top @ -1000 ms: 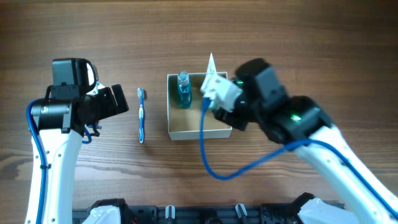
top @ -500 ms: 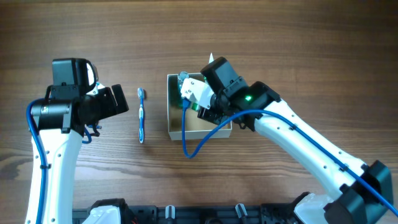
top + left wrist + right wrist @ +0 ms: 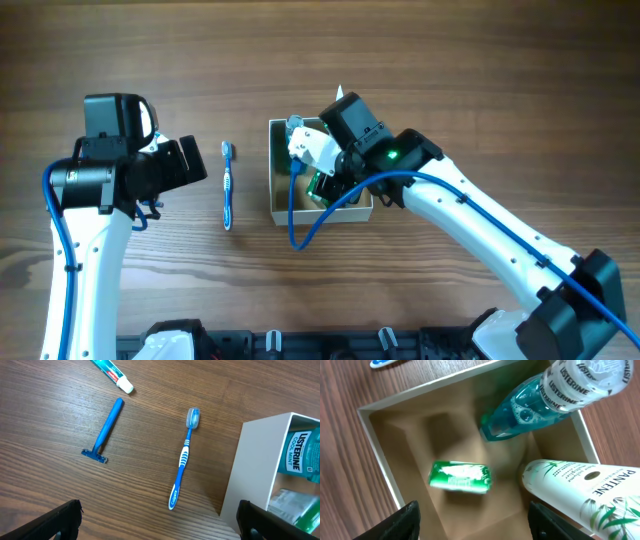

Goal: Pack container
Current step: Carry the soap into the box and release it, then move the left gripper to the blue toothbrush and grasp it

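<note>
The container [image 3: 281, 208], a white box with a tan inside, stands mid-table. It holds a blue Listerine bottle [image 3: 545, 400], a white Pantene tube [image 3: 580, 490] and a green item [image 3: 460, 477] lying on its floor. My right gripper [image 3: 480, 525] hovers over the container [image 3: 375, 455], open and empty, above the green item. In the overhead view it [image 3: 325, 165] covers most of the box. My left gripper [image 3: 160, 522] is open and empty, left of a blue toothbrush [image 3: 182, 460] that lies beside the container [image 3: 250, 460].
A blue razor [image 3: 107, 427] and a toothpaste tube [image 3: 112, 372] lie on the wood beyond the toothbrush [image 3: 228, 185]. The right arm's blue cable [image 3: 300, 235] loops over the container's front edge. The left gripper [image 3: 195, 160] sits left of the toothbrush.
My right gripper has swung left and come down over the container. The green item now lies on the box floor. The left arm has not moved.
</note>
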`<state>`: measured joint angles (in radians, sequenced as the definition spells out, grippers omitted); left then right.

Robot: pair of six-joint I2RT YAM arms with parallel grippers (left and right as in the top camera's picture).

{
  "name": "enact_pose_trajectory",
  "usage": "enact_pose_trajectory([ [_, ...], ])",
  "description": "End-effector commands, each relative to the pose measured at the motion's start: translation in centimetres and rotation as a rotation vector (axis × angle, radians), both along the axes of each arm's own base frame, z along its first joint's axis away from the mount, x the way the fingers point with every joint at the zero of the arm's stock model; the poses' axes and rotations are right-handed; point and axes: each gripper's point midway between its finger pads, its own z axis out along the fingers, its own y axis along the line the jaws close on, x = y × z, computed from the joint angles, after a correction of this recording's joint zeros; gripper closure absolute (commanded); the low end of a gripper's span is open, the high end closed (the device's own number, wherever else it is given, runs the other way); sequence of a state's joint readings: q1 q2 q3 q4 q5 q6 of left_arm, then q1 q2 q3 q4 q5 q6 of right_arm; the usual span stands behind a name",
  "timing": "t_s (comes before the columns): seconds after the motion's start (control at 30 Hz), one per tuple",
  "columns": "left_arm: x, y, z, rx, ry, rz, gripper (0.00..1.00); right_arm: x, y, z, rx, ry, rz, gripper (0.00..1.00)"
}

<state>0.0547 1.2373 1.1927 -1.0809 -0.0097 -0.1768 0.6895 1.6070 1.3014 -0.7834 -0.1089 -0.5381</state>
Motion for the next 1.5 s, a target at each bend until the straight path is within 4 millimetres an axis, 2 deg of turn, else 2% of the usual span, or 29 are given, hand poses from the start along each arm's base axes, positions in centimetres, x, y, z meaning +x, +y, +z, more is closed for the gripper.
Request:
enact_pose_trajectory([
  [0.0, 0.3, 0.0, 0.6, -0.005, -0.015, -0.009, 0.0, -0.4, 0.0, 4.8, 0.116, -0.065, -0.059, 0.29],
  [0.07, 0.3, 0.0, 0.6, -0.005, -0.015, -0.009, 0.0, -0.1, -0.8, 6.8, 0.146, -0.11, -0.135, 0.3],
  [0.13, 0.3, 0.0, 0.6, -0.005, -0.016, -0.009, 0.0, 0.8, -2.8, 9.7, 0.193, -0.187, -0.311, 0.31],
  [0.2, 0.3, 0.0, 0.6, -0.005, -0.016, -0.009, 0.0, 2.1, -6.8, 13.0, 0.261, -0.285, -0.621, 0.29],
  [0.27, 0.4, 0.0, 0.6, -0.005, -0.017, -0.01, 0.0, 2.7, -10.5, 14.8, 0.336, -0.326, -0.881, 0.21],
  [0.33, 0.5, 0.0, 0.7, -0.006, -0.025, -0.01, 0.0, 2.7, -13.4, 15.3, 0.399, -0.304, -1.047, 0.21],
  [0.37, 0.7, -0.2, 0.7, -0.019, -0.032, -0.017, 0.0, 2.8, -15.0, 14.8, 0.416, -0.264, -1.128, 0.21],
  [0.47, 1.0, -1.4, 1.0, -0.077, -0.051, -0.047, 0.0, 3.0, -18.1, 12.8, 0.423, -0.164, -1.306, 0.18],
  [0.5, 1.2, -1.9, 1.1, -0.106, -0.06, -0.063, 0.0, 3.1, -19.4, 11.3, 0.425, -0.092, -1.384, 0.16],
  [0.57, 1.3, -2.5, 1.1, -0.13, -0.063, -0.064, 0.0, 3.3, -20.0, 9.4, 0.416, -0.01, -1.409, 0.15],
  [0.67, 1.5, -3.1, 0.2, -0.117, -0.025, -0.059, 0.0, 3.6, -20.4, 6.8, 0.387, 0.084, -1.437, 0.15],
  [0.77, 2.0, -3.3, -2.0, -0.095, 0.05, -0.012, 0.01, 3.9, -20.2, 4.9, 0.341, 0.141, -1.442, 0.14],
  [0.9, 2.4, -4.4, -5.9, -0.102, 0.19, -0.01, 0.0, 4.3, -19.9, 3.0, 0.288, 0.183, -1.426, 0.14],
  [1.17, 2.1, -5.6, -13.4, -0.086, 0.436, -0.011, 0.0, 4.7, -19.8, 1.6, 0.253, 0.208, -1.433, 0.14],
  [1.33, 2.7, -5.6, -16.7, -0.08, 0.487, -0.009, 0.0, 4.8, -19.8, 1.5, 0.254, 0.208, -1.433, 0.14],
  [1.47, 2.9, -4.8, -18.2, -0.028, 0.508, 0.002, 0.01, 4.7, -19.8, 1.5, 0.253, 0.208, -1.433, 0.14],
])
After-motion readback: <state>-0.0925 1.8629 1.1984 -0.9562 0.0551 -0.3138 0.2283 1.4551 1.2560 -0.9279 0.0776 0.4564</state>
